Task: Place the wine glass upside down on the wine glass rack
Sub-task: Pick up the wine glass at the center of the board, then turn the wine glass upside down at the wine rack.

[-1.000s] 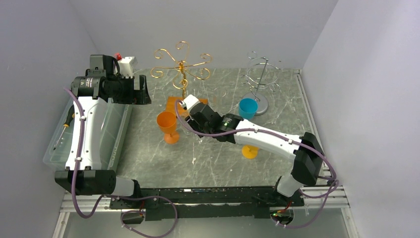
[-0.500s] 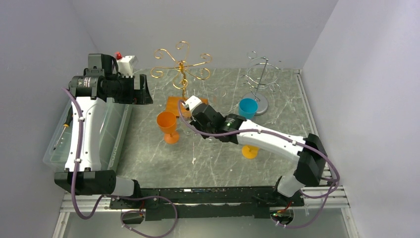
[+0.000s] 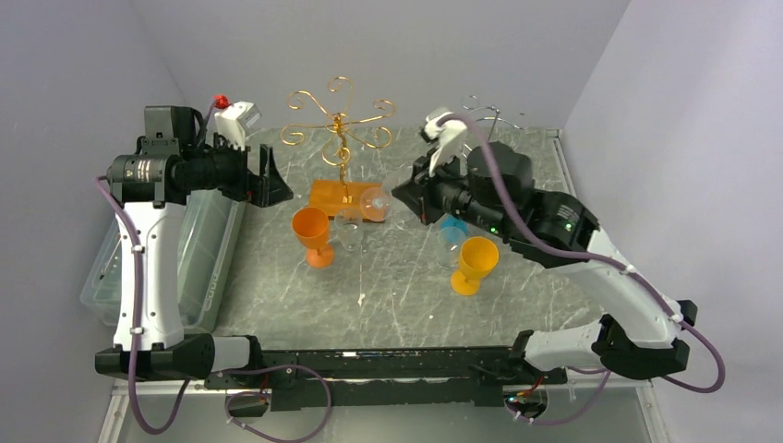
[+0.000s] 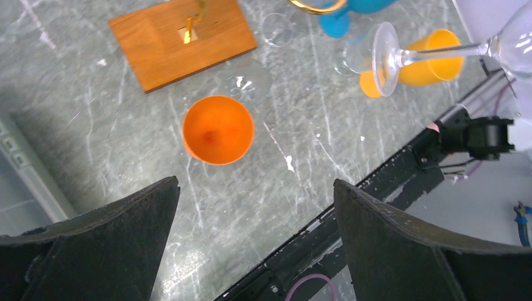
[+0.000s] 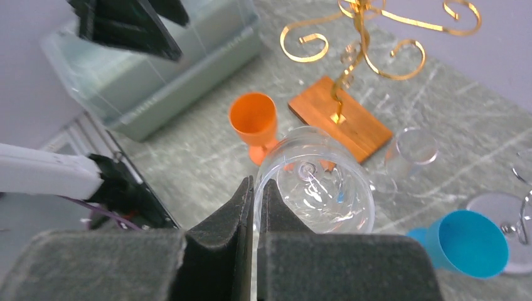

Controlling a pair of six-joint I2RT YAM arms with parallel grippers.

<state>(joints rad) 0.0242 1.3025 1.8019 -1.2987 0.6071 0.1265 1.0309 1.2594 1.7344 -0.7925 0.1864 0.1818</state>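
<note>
near the centre of the overhead view, the right end effector (image 3: 407,196) hangs above the surface (image 3: 388,295) with its two pads pressed together on the edge of the bowl of a clear wine glass (image 3: 374,205). the glass is off the surface and lies sideways. its bowl is right against the fingertips, and its stem and foot point away from them toward the left of the frame. in that view it shows over the right corner of the wooden base (image 3: 331,196) of the gold rack (image 3: 339,115), lower than the curled arms. at the upper left, the left end effector (image 3: 268,175) stands with its jaws wide apart, holding nothing, well apart from the glass. below the held glass, a second clear glass (image 3: 349,228) stands upright just beside an orange goblet (image 3: 312,233). a blue cup (image 3: 452,224) and a yellow-orange goblet (image 3: 475,261) stand to the right.
</note>
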